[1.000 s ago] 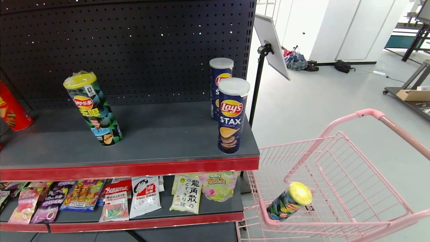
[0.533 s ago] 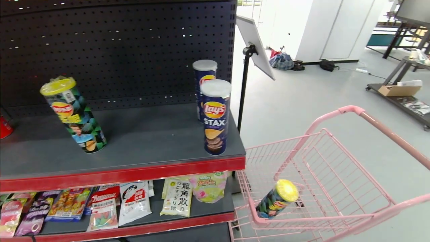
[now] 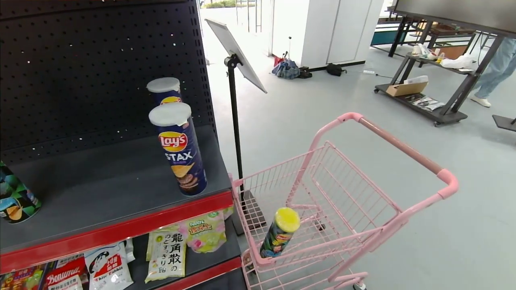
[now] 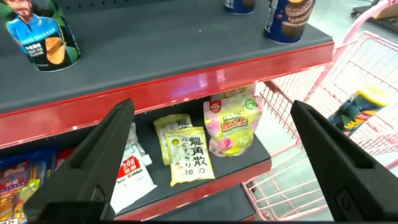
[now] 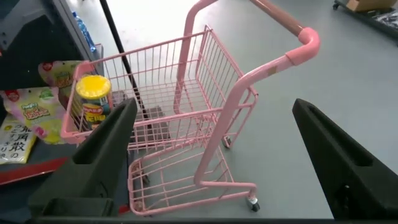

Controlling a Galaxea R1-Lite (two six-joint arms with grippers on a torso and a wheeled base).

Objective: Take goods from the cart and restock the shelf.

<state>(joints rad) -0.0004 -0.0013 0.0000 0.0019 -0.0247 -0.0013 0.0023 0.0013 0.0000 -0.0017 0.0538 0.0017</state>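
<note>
The head camera and both grippers have swung, toward the pink cart (image 3: 397,146); the goods keep their places. A yellow-lidded can (image 3: 280,233) leans inside the cart's basket, at the side nearest the shelf (image 3: 121,231). Two blue cans (image 3: 178,149) stand upright on the shelf just beside the cart, and a green can (image 3: 14,197) stands farther from it. The left gripper (image 4: 211,106), facing the shelf beside the cart, and the right gripper (image 5: 214,102), facing the cart, both have their fingers spread wide, holding nothing.

Green can (image 3: 14,199) half past left edge

Tilted sign stand (image 3: 238,56), wheeled rack (image 3: 443,116)
</note>
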